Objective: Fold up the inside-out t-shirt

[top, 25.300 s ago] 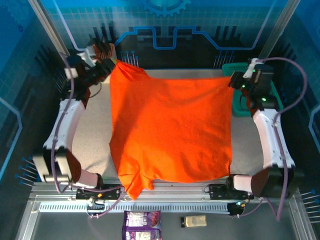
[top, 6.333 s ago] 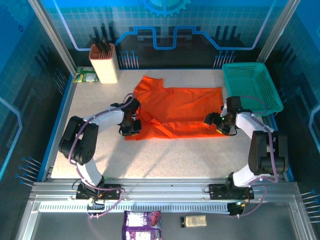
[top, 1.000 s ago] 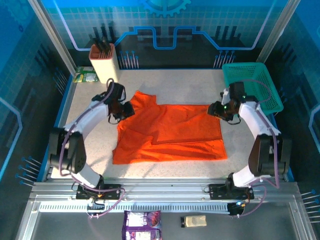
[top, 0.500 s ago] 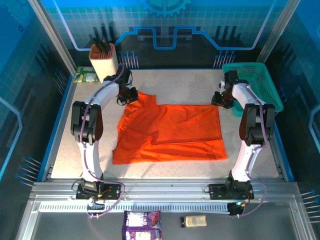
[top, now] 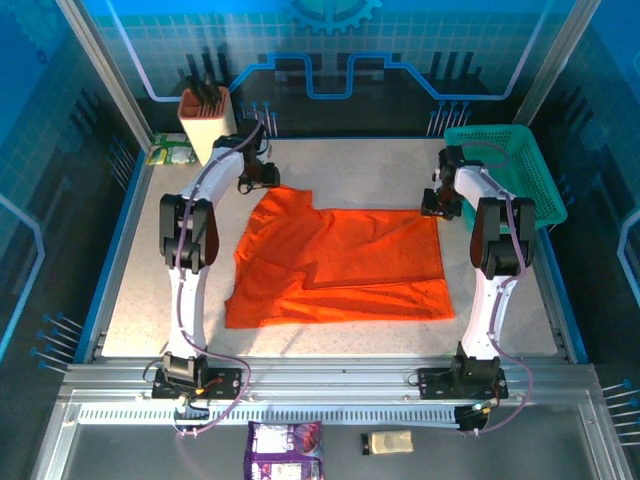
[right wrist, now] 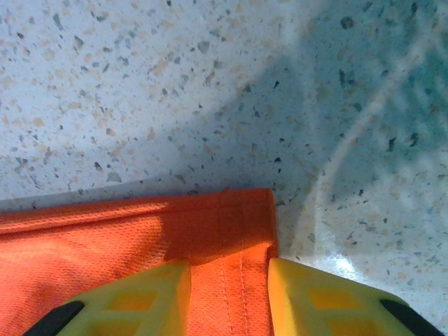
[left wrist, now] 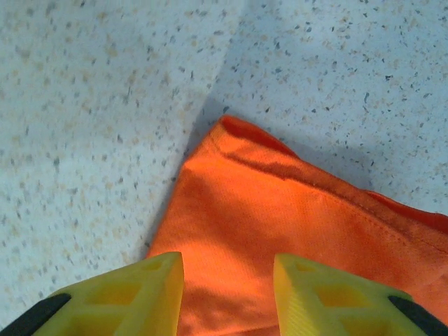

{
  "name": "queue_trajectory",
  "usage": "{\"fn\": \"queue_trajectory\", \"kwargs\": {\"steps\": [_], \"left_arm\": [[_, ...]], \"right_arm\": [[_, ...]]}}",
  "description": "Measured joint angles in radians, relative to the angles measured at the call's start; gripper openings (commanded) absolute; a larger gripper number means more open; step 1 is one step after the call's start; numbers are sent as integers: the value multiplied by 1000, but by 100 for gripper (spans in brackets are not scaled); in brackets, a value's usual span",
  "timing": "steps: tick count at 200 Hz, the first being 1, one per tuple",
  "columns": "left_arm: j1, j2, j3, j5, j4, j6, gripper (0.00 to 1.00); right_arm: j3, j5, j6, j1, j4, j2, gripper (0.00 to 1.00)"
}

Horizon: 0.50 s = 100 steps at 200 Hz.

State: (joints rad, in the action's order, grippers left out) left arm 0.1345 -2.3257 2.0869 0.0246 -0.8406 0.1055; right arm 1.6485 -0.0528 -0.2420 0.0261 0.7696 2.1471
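No legible words, brands, numbers or signs anywhere. Print on the purple packet (top: 285, 448) beyond the near edge of the table (top: 350, 165): too small to read. Same for the green packet (top: 170, 154) at the far left corner.

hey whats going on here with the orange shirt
Two robot arms are partway through folding an orange-red t-shirt, which lies flat and partly folded on the speckled table. The left hand is at the shirt's far left corner and the right hand is at its far right corner. Each hand is open, with cloth showing between its fingers. Both corners lie on the table, not yet lifted.
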Motion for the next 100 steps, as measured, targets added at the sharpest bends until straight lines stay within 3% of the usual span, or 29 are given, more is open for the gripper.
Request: {"fn": "queue_trajectory", "kwargs": {"steps": [51,100], "left_arm": [[0,-157,238,-31,-66,-105,40],[0,-268,335,-36,-103,-138,35]], "right_arm": [[30,-8,0,-1,11,0,36],[49,-20,1,-5,45,0,36]]}}
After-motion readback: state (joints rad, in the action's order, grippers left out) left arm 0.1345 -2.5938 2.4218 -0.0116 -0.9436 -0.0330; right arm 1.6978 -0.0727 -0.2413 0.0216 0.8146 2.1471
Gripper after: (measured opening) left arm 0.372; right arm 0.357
